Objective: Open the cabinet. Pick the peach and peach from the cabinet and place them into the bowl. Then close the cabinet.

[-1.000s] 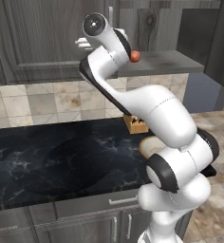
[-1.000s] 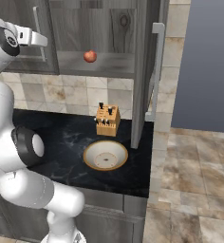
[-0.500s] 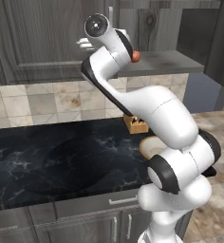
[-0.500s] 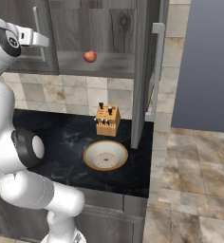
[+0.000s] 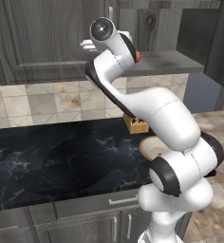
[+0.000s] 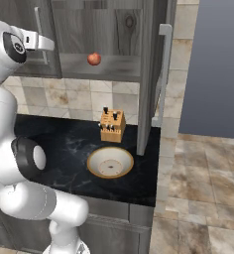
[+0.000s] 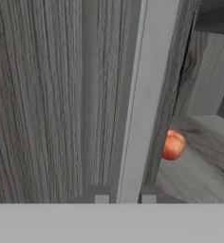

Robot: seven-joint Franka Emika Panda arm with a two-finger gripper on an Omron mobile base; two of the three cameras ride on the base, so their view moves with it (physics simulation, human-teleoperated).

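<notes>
The cabinet's left door is closed, and its long silver bar handle runs up between my finger tips. My gripper is open around that handle, high at the left door. The right door stands swung open. A red-orange peach sits on the open shelf, just right of the handle; it also shows as the peach in the hand view. The bowl, tan-rimmed and cream inside, rests on the dark counter below the open half.
A wooden knife block stands behind the bowl against the tiled wall. The open door's handle hangs over the counter's right end. The black marble counter stretches left, with low drawers beneath.
The jaws are still open around the left door's handle. The arm has barely moved, and the peach and bowl stay where they were.
</notes>
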